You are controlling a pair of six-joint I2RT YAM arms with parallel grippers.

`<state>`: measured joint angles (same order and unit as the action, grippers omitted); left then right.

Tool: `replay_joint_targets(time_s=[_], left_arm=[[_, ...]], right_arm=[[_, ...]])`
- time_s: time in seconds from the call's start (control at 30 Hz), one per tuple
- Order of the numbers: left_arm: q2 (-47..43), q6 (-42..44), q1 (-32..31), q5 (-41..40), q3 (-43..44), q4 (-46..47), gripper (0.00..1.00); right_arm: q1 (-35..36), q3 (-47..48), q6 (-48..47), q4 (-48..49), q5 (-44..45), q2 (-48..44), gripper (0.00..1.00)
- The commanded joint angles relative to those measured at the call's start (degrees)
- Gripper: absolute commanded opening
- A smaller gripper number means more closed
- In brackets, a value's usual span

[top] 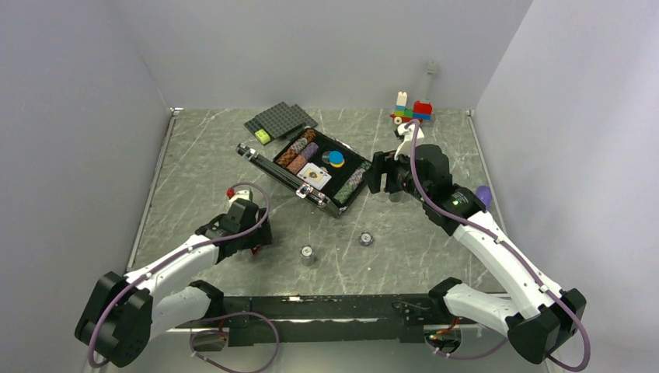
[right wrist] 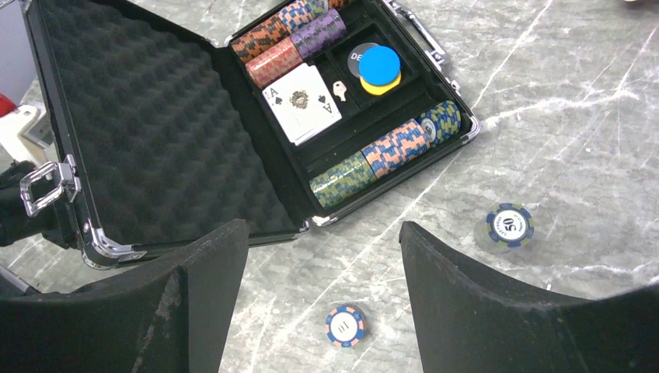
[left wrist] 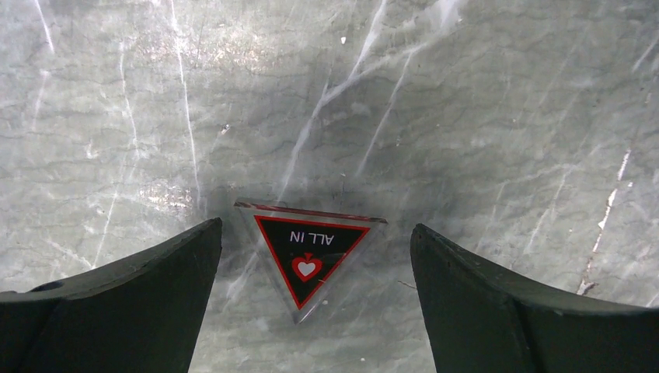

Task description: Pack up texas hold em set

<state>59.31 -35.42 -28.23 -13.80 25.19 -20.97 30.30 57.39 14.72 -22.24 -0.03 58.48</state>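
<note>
Spread wide, the left gripper (left wrist: 315, 228) should be lowered astride the flat ALL IN triangle (left wrist: 310, 256), then closed.

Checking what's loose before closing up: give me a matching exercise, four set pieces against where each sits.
1 ALL IN triangle
2 blue disc
3 chip marked 50
4 playing cards

a in the case, ace up
b on the table, blue and white
c between the fingers of the open left gripper
d in the case, on a yellow disc

Pairs: 1c, 2d, 3b, 4a
</note>
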Motion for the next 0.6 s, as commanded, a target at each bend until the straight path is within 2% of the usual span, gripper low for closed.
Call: replay_joint_targets(time_s=[0.0, 0.23, 0.57], left_arm=[[2.04, -1.76, -0.69, -1.25, 1.38, 2.22, 0.95], [2.89, -2.44, -1.43, -2.35, 1.03, 1.80, 0.92], [4.53, -0.10, -3.41, -0.26, 1.37, 4.71, 0.80]], right_arm=[[-0.20, -0.58, 1.14, 3.61, 0.30, -0.74, 0.76], [-0.13, -1.00, 1.54, 4.13, 0.30, -0.24, 0.76], [-0.23, -0.86, 1.93, 4.50, -1.27, 0.79, 0.76]])
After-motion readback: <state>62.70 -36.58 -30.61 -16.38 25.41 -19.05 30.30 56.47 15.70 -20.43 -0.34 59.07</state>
